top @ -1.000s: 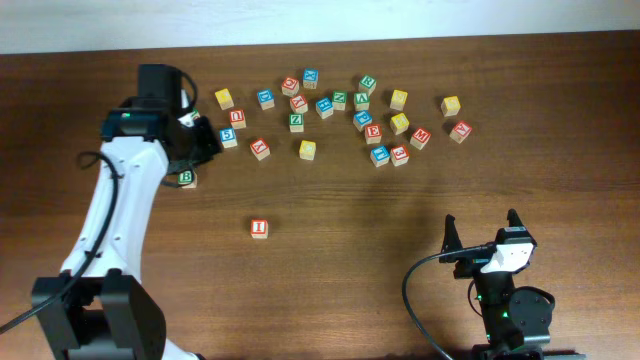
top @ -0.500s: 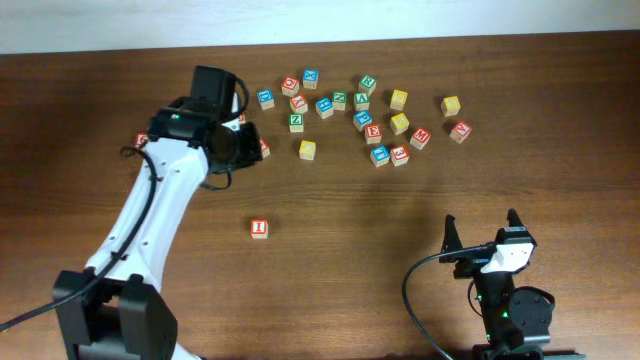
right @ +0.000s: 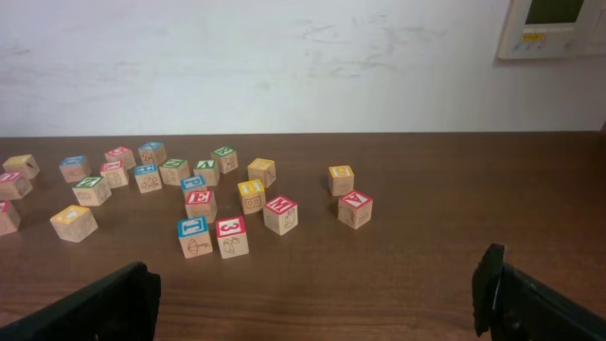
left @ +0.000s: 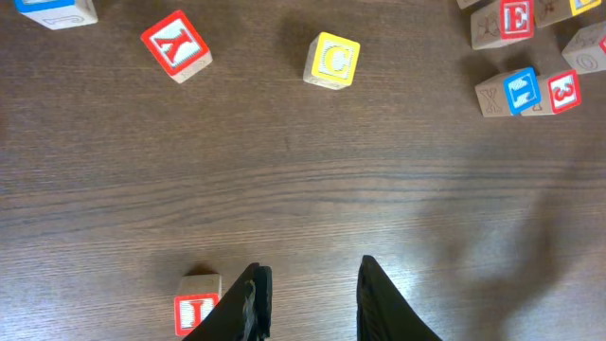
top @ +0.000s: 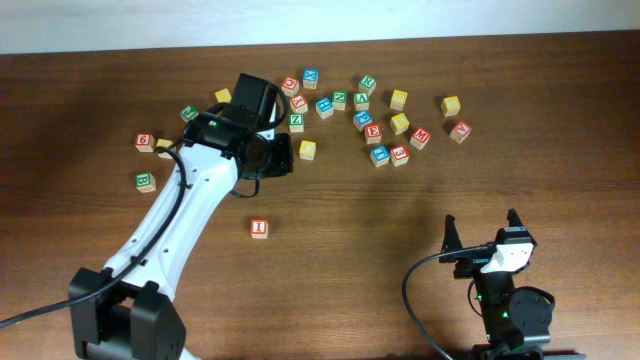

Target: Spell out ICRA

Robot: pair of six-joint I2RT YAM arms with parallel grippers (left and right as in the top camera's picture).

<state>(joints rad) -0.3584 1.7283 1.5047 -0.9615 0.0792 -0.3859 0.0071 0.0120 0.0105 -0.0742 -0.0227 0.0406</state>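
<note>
Brown wood table (top: 560, 150) is pictured from overhead, with letter blocks strewn along its far side; at far left a red block (top: 145, 142) is set just beside a yellow one, with a green block (top: 145, 181) nearer the robot; the left arm (top: 180, 215) is stretched diagonally from its base toward the middle of the table; the left gripper (top: 278, 152) is held over bare wood, its fingers (left: 254, 298) parted by a narrow gap, with nothing gripped between them; the I block (top: 259, 228), red-faced, is laid alone on the near side of that gripper, apart from every other block, and is caught at the bottom edge of the left wrist view beside one finger; the C block (top: 307, 149), yellow, is placed just right of the gripper, at the near edge of the main cluster (top: 372, 129); in that cluster red, blue, green and yellow blocks are bunched near one another, and an R or an A cannot be picked out with certainty; at near right the right gripper (top: 482, 226) is seen by the table's front edge, jaws spread wide and empty; in its wrist view the blocks are lined up before a white wall (right: 284, 57), where a panel (right: 554, 28) is mounted at upper right.
</note>
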